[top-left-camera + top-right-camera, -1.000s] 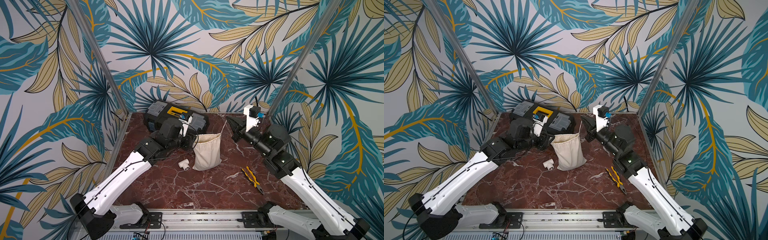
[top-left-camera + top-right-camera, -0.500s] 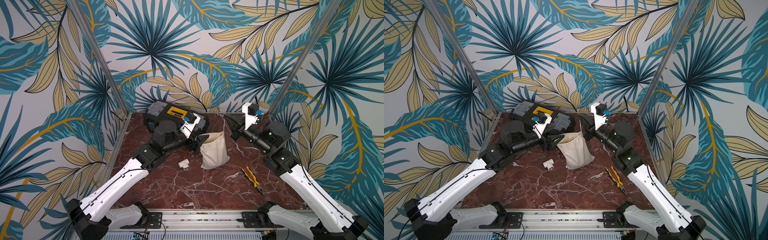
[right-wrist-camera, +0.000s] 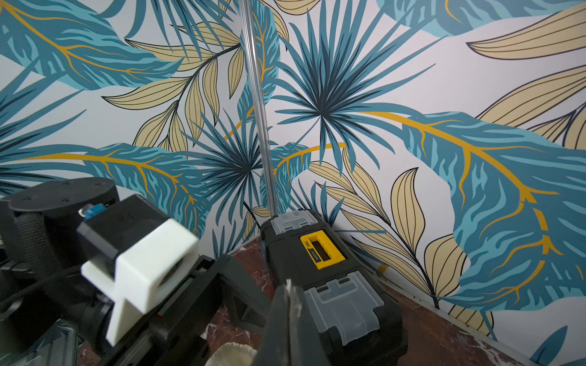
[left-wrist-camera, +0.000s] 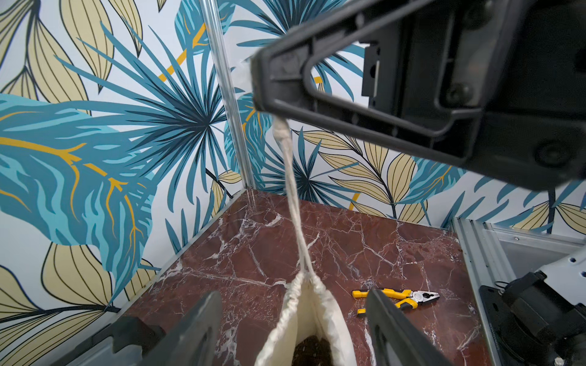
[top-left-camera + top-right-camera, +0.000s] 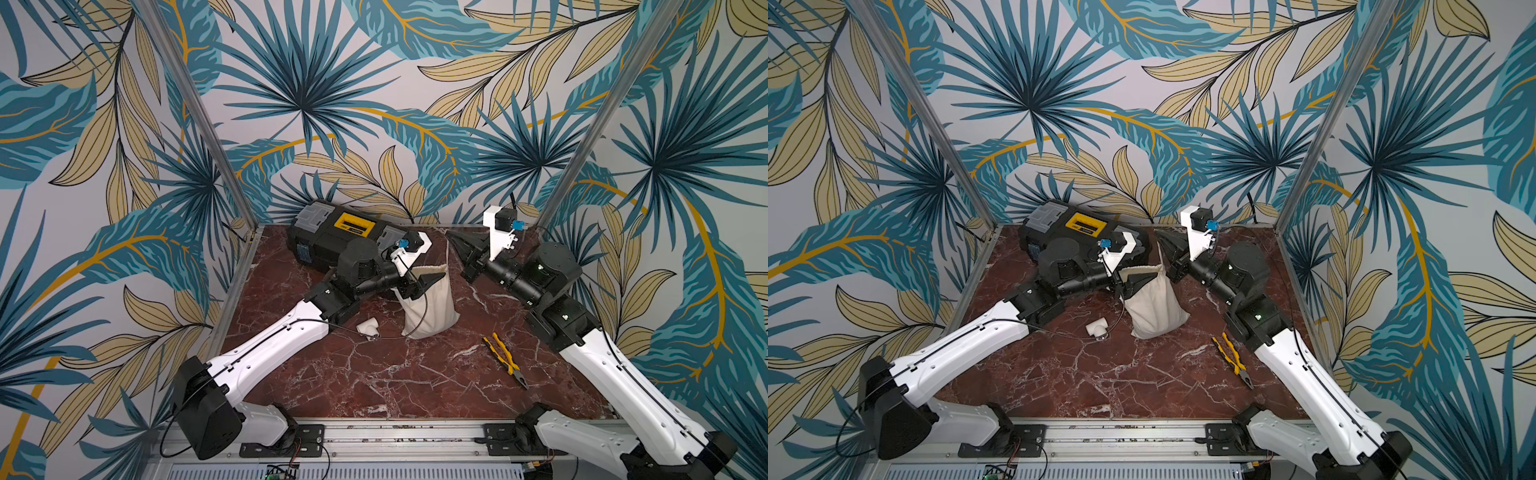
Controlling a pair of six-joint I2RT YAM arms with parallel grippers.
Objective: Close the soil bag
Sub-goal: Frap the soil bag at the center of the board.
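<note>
The soil bag is a cream cloth sack standing on the red marble floor. Its mouth is narrowed but still gapes, and dark soil shows inside. My left gripper is open and straddles the mouth, with a gap between each finger and the cloth. The thin cord runs taut from the mouth up to my right gripper. That gripper is shut on the cord's frayed end, above and behind the bag.
A black toolbox with a yellow handle lies against the back wall behind the bag. A small white pipe tee sits left of the bag. Yellow-handled pliers lie to the right. Metal posts stand at the back corners.
My left gripper has opened wider and reached right, so it now straddles the bag mouth. The bag has shifted slightly right. My right gripper has stayed shut on the cord.
</note>
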